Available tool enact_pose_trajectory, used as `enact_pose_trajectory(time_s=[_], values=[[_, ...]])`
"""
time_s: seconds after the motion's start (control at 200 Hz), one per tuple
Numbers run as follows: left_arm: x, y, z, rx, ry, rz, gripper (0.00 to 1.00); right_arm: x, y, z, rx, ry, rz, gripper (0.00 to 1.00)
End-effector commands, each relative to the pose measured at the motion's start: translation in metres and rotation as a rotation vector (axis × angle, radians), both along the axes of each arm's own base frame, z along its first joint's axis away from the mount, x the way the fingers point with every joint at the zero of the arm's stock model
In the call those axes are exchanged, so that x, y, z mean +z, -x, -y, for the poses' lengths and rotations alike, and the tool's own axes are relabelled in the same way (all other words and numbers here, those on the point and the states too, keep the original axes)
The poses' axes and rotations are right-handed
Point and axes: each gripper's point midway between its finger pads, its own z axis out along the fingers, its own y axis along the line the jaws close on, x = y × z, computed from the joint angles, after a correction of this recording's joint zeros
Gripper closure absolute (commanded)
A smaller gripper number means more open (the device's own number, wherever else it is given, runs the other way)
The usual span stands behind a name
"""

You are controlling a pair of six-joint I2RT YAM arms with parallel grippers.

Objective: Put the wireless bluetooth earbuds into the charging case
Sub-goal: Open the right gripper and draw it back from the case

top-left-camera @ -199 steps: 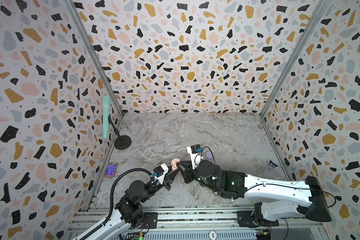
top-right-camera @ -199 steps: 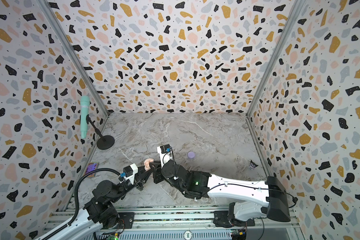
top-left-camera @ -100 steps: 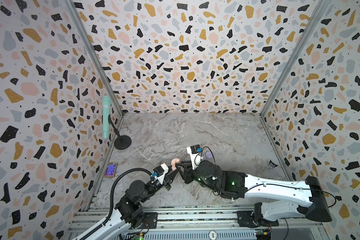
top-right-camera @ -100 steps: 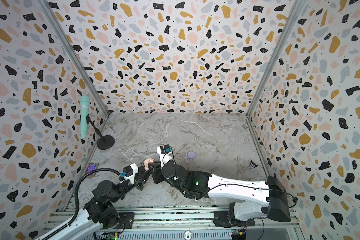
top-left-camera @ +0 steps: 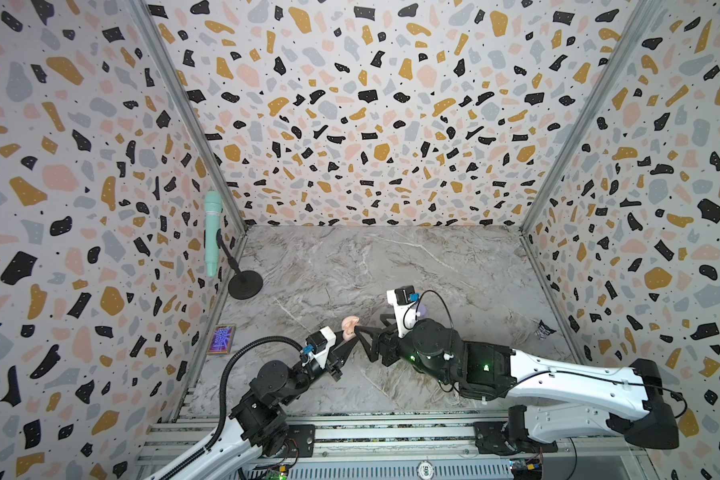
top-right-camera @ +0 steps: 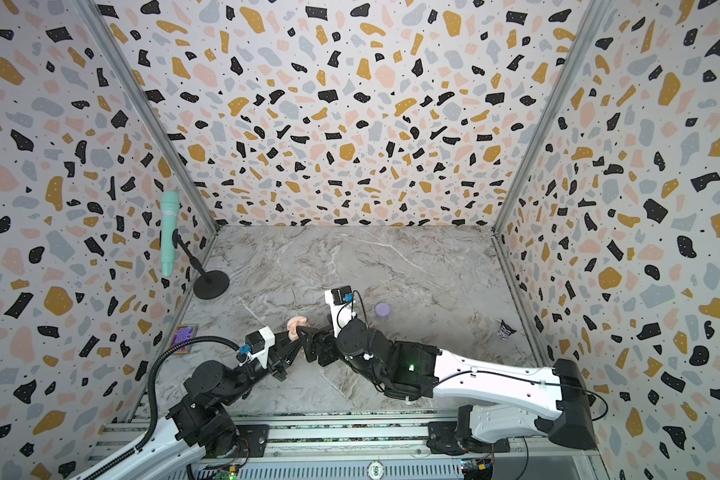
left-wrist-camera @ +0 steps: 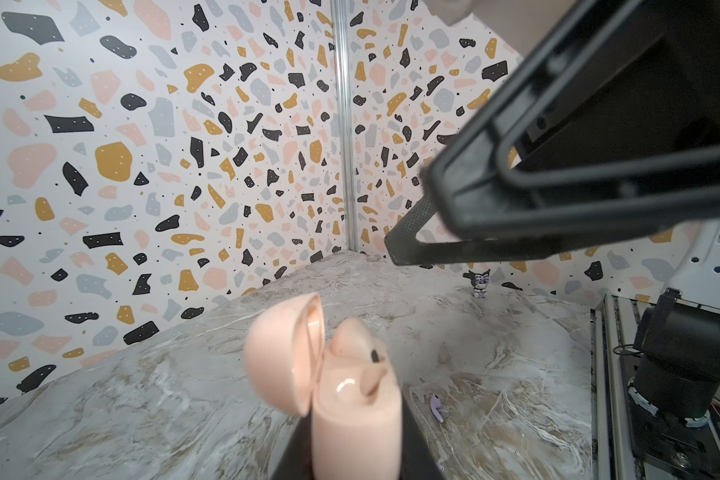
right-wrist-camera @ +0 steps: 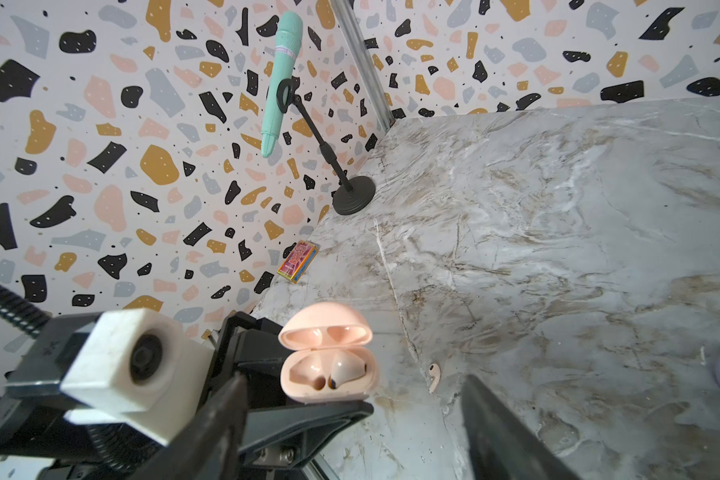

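1 pale bud (right-wrist-camera: pixel 347 371) sits in the open pink case (right-wrist-camera: pixel 308 395).

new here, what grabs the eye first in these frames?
The pink charging case, lid flipped open with one earbud seated, is clamped in the left gripper near the table's front middle, with the open right gripper close by it. A loose pale pink earbud lies on the marble beside the case. The mint microphone on its stand by the left wall stands out too.
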Motion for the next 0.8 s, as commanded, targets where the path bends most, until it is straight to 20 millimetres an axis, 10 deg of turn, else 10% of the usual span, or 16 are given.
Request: enact_pose_trajectory(time_s=[0.0, 0.796], values=[[0.018, 0.004, -0.003, -0.002, 0.035, 0.069, 1.00, 0.021, -0.004, 0.021, -0.048, -0.023, 0.037, 0.01], [0.033, 0.009, -0.020, 0.058, 0.039, 0.160, 1.00, -0.021, -0.050, 0.119, -0.259, -0.097, -0.065, 0.01]])
